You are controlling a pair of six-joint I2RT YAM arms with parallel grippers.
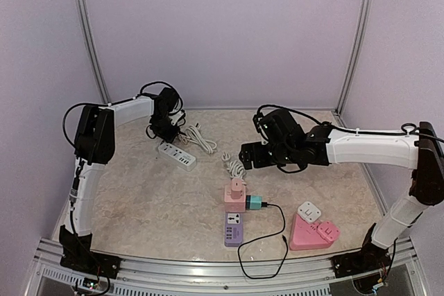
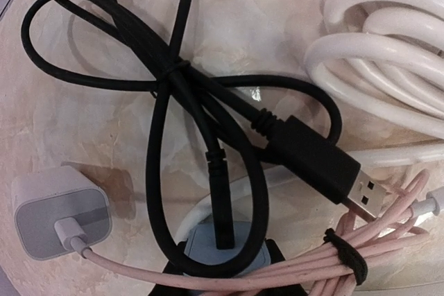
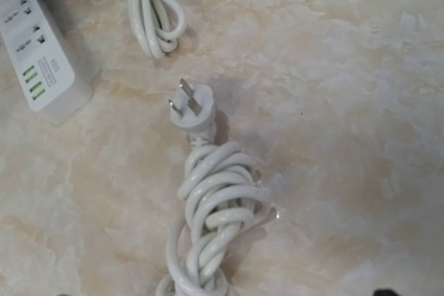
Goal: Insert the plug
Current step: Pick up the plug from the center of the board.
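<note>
Presumably pick-up stage: right fingers [image 1: 245, 153] spread above white plug [image 3: 193, 109], mid-frame; left fingers [image 2: 201, 244] at light-blue charger, grip closed; next, descend, clench.

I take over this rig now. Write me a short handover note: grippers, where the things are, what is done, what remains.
Left gripper: low over the black USB cable, the light-blue charger between the jaws; shut on it.
Right gripper: open, empty, above the white plug.
Things: white plug lies loose on the table, its cord coiled; white power strip stands apart from it.
Done: light-blue charger gripped; white plug and USB plug both lie free.
Left: grasp a plug, push it into a matching socket, likely on the strip.
</note>
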